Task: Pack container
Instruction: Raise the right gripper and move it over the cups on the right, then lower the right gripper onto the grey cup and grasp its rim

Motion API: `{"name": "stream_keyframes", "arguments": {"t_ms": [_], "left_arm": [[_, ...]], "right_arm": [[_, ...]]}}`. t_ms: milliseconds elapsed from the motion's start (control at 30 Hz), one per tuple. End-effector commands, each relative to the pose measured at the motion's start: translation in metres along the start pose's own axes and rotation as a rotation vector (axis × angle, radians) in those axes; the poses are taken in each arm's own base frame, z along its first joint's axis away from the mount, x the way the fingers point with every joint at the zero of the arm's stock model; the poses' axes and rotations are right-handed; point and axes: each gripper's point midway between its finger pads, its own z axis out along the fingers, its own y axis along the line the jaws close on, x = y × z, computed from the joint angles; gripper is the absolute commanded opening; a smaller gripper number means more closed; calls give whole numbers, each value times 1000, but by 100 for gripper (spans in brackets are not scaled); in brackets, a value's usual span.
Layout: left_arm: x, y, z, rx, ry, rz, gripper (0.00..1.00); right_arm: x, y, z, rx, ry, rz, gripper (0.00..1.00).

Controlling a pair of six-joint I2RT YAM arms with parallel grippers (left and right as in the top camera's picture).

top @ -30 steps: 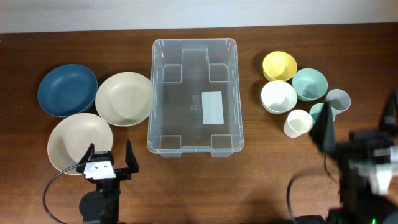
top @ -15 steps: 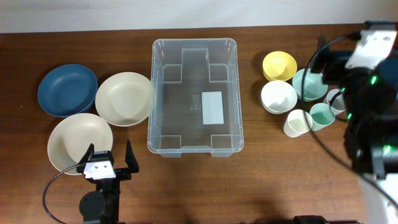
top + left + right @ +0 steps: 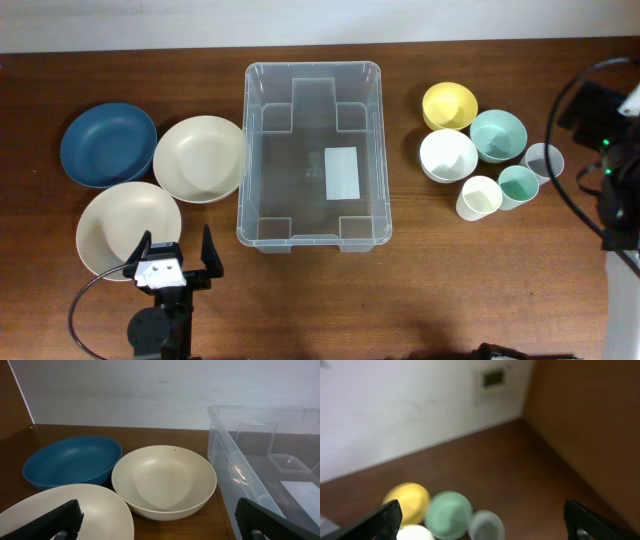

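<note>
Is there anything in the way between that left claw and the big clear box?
Nothing visible. Only bare table lies between the open left gripper and the clear box to its right. The far cream bowl sits ahead of the gripper and the near cream bowl at its left, both off that line.

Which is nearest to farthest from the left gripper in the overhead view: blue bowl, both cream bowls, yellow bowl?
From the left gripper:
1. Lower cream bowl, right beside it.
2. Upper cream bowl, ahead of it.
3. Blue bowl, far-left side.
4. Yellow bowl, right of the container.
</note>
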Motion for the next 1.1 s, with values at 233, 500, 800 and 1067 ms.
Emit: {"name": "stream_keyframes", "arguments": {"t_ms": [233,500,800,1067], "left_arm": [[1,0,0,-1,-3,13,100],[1,0,0,-1,-3,13,100],[1,0,0,-1,-3,13,100],[1,0,0,-1,-3,13,100]], "right_arm": [[46,-105,37,238,199,222,99],[110,-81,112,15,443,238,99],[183,-57,173,-50,649,167,87],[210,-24,200,-126,689,16,83]]}}
